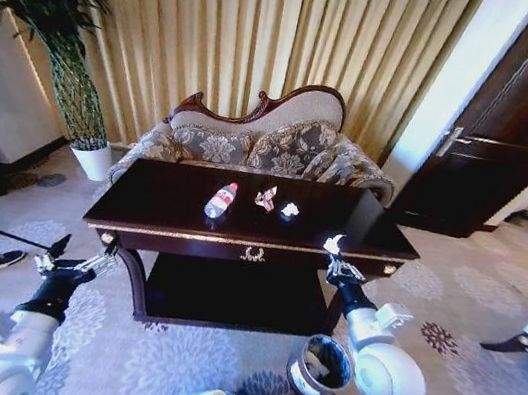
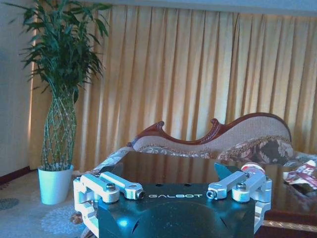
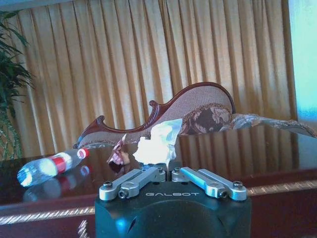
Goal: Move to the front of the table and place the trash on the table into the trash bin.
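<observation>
Clear bottle (image 1: 221, 200), red cap, red-white label, lying flat on the dark table (image 1: 162, 203); pink wrapper scrap (image 1: 266, 197) and white paper ball (image 1: 289, 209) beside it. Right gripper (image 1: 335, 251) hovering at the table's front edge, clenched on white paper. Left gripper (image 1: 81, 261) released, below the table's left corner. Trash bin (image 1: 321, 365) standing before the table.

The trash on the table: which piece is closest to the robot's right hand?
The white paper ball, the rightmost piece. The wrapper scrap and bottle lie farther left of the right gripper.
</observation>
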